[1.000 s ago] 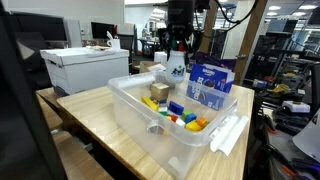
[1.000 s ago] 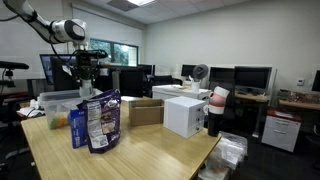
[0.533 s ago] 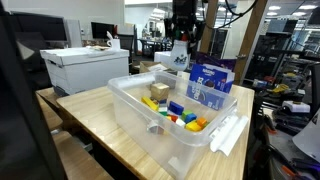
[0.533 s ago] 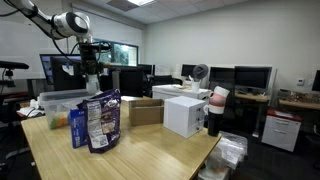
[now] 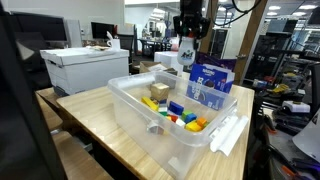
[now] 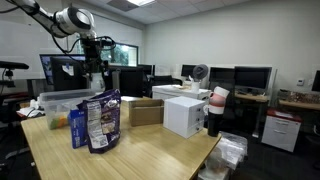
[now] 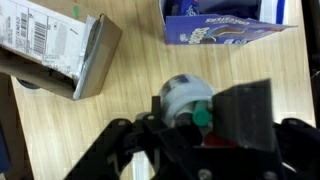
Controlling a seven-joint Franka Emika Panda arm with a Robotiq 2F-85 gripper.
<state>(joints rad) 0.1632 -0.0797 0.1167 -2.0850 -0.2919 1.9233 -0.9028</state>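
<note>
Above the far end of the clear plastic bin [image 5: 128,100] of coloured blocks, in an exterior view, we saw the gripper [image 5: 181,53] hanging high off the wooden table [image 5: 85,112], clamped on a small white cup. The cup sat directly under it, tilted, with the blue snack box [image 5: 210,84] below and just to one side. In an exterior view from across the room, the arm [image 6: 70,19] reached in from high up and bent down at the wrist. The gripper [image 6: 96,66] thus pointed at the table above the blue box [image 6: 97,122] and the bin [image 6: 52,104], and the cup could be seen there hanging under it. In the wrist view the cup [image 7: 184,98] lay between the dark fingers [image 7: 245,115]. We judged that its long axis ran away from the camera toward the table, and under it was bare wood between a brown cardboard box [image 7: 55,45] and the blue box [image 7: 225,25].
</note>
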